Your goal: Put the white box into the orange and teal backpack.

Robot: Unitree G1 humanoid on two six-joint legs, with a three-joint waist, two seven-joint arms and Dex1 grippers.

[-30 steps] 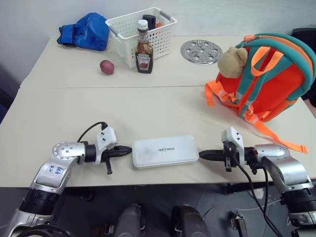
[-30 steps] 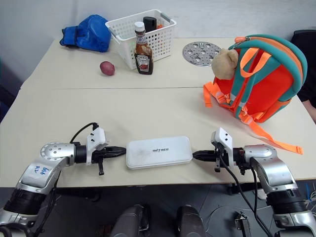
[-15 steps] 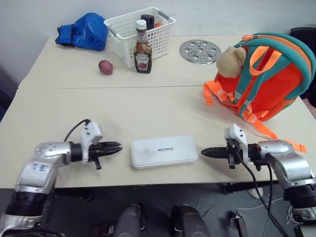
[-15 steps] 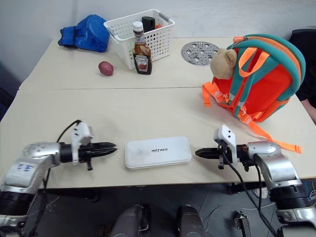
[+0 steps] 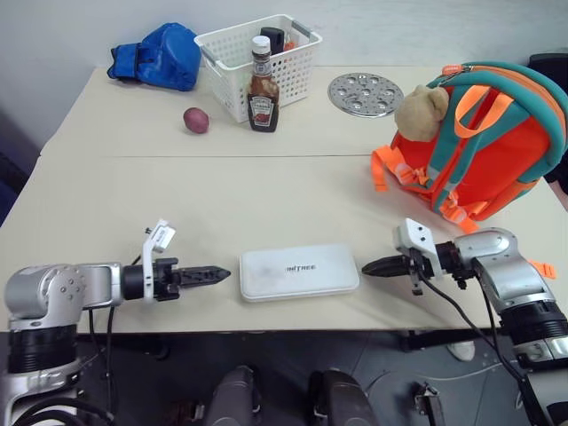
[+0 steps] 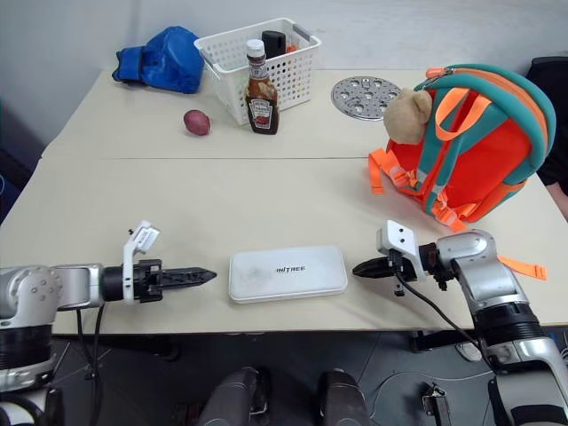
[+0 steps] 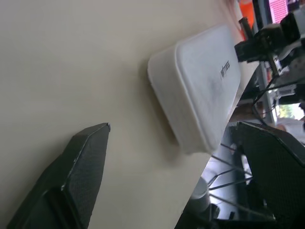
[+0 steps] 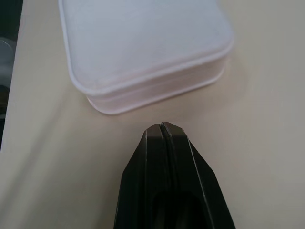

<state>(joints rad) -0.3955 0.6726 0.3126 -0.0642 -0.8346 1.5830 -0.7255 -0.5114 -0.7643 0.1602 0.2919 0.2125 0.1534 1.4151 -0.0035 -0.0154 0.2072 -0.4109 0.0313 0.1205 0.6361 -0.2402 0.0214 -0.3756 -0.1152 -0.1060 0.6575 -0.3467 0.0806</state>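
Lying flat on the bench [image 5: 115, 191], the white box [image 5: 299, 272] waits between my spread left gripper [image 5: 216, 275] and my pressed-together right gripper [image 5: 373, 265]; the orange and teal backpack [image 5: 484, 138] stands unpacked behind it.

Hidden, cropped or unreadable parts of the scene

The orange and teal backpack [image 5: 484, 142], at about two o'clock on the bench [image 5: 133, 204], is cut off by the head view's right edge and its opening cannot be seen. The lettering on the white box [image 5: 299, 272] is small but readable. The white basket [image 5: 257, 53] at twelve o'clock hides most of its contents behind the ketchup bottle [image 5: 263, 86]. In the left wrist view the box's far end runs out of focus, and the right hand [image 7: 248, 45] there is blurred. In the right wrist view the box is cropped by the picture's edge.
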